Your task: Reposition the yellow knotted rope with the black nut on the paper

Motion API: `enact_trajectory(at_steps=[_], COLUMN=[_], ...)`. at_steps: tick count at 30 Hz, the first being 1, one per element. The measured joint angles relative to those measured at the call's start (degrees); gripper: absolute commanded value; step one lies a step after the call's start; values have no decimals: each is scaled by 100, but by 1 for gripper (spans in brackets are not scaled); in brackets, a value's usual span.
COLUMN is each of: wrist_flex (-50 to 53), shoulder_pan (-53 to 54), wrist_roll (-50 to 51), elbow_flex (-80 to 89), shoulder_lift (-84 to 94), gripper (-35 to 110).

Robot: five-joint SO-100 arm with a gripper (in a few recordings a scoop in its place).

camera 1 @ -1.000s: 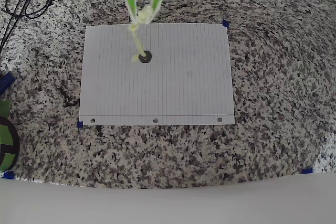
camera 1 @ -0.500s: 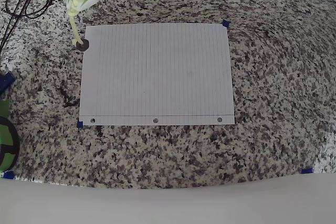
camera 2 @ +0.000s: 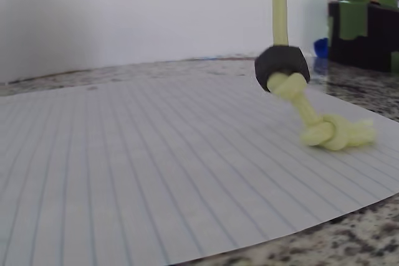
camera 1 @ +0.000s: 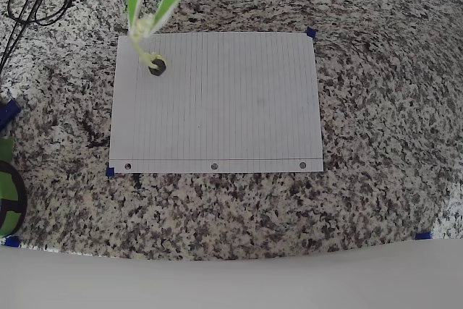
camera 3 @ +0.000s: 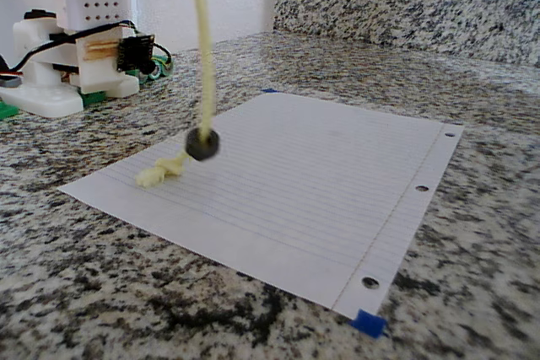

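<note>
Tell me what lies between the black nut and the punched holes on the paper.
Nothing: in the overhead view, bare lined paper runs from the black nut to the punched holes. The fixed view agrees.

No legible text or markings

Arm, single, white body with green fingers; reaching in from the top edge of the overhead view.
Gripper [camera 1: 144, 29] points down the frame, its two green fingers [camera 1: 134, 5] converging to a narrow V, tips pinched on the upper end of the yellow knotted rope [camera 1: 147, 52]. White base and servo housing stand at far left in the fixed view.
</note>
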Motion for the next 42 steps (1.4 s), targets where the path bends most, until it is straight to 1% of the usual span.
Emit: enact_trajectory(at_steps=[6,13,20,34,39,41,42], wrist_flex=[0,185,202,457,668,721,738], shoulder_pan=[-677,-1942,-2303,-3551,-3656,-3665,-3683], wrist_roll=[70,290,984,1397,1512,1521,1521], elbow_flex=[114,431,1143,1160,1160,1160,1160], shoulder_lift=[290,589,756,949,905,870,870], gripper=[0,0,0,0,10,19,30])
